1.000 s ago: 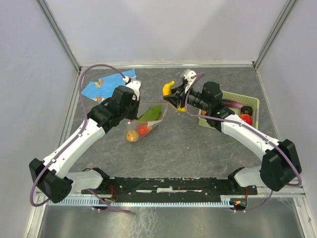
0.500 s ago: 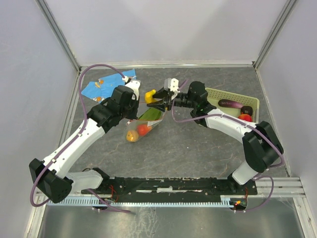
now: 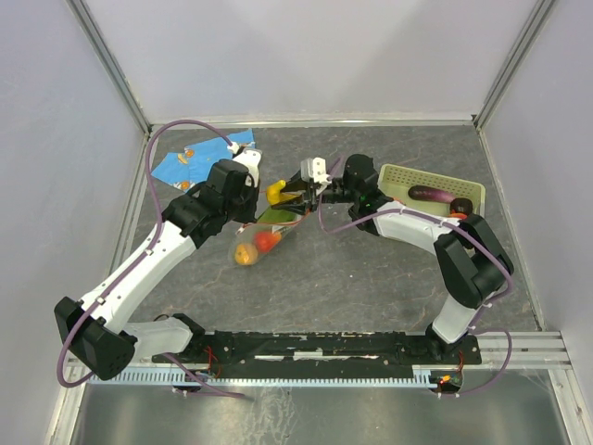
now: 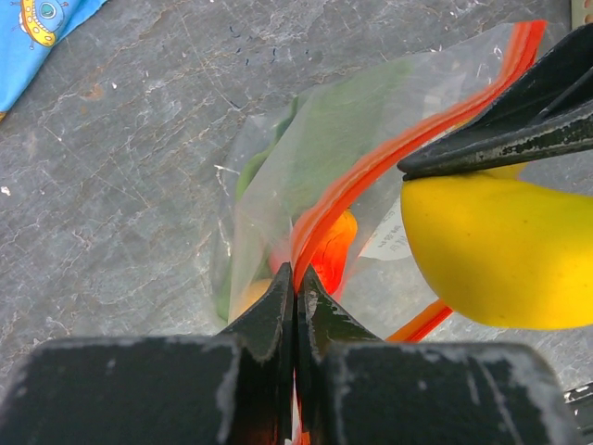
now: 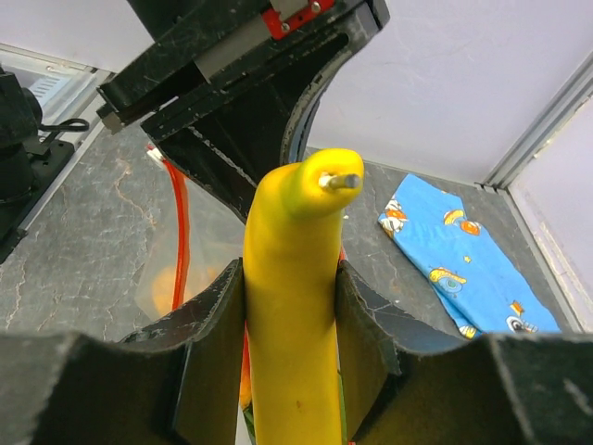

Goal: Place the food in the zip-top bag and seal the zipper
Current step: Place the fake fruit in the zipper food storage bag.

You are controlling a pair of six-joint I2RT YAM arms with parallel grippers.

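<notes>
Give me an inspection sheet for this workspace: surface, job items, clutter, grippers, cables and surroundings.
Surface: dark grey table, scuffed, no spills seen.
Job's things: zip-top bag held open, with a green leaf, a red fruit and an orange fruit inside; zipper unsealed; banana held at the bag's mouth; eggplant in the basket.
Clutter: blue cloth at the far left; pale green basket at the far right.
Grippers: left gripper shut on the zipper; right gripper shut on the banana.
Cables: purple cables loop along both arms, no snag seen.
Surroundings: pale walls with metal framing.
</notes>
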